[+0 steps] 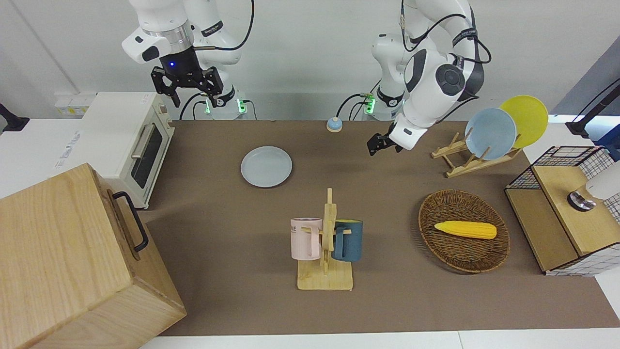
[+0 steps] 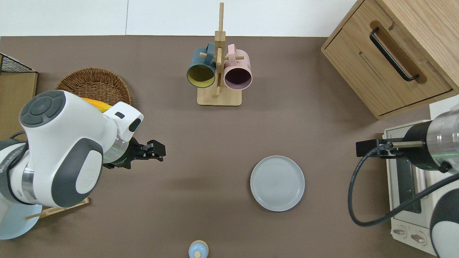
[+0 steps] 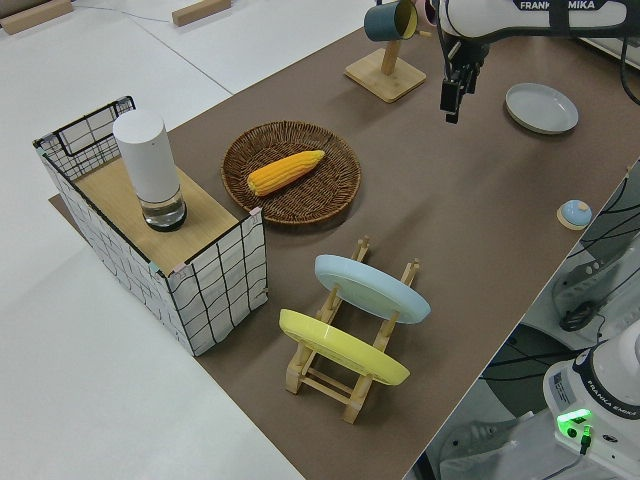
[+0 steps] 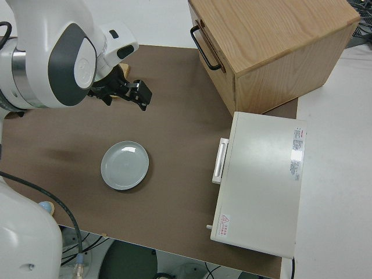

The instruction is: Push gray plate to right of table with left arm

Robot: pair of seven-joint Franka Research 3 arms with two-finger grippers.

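The gray plate (image 1: 266, 166) (image 2: 277, 183) (image 3: 541, 107) (image 4: 125, 165) lies flat on the brown table (image 2: 200, 215), nearer to the robots than the mug rack and a little toward the right arm's end. My left gripper (image 1: 383, 144) (image 2: 158, 150) (image 3: 451, 98) (image 4: 141, 96) hangs open and empty over bare table, well apart from the plate, on the left arm's side of it. The right arm is parked, its gripper (image 1: 193, 96) open and holding nothing.
A wooden rack with a pink mug (image 1: 306, 237) and a teal mug (image 1: 348, 240) stands mid-table. A wicker basket (image 1: 436, 203) holds a corn cob. A dish rack carries a sky-blue plate (image 1: 490, 133) and a yellow plate (image 1: 528, 114). A toaster oven (image 1: 128, 140), a wooden cabinet (image 1: 72, 261), a wire-sided box (image 1: 557, 213) and a small blue bell (image 1: 334, 124) stand around the edges.
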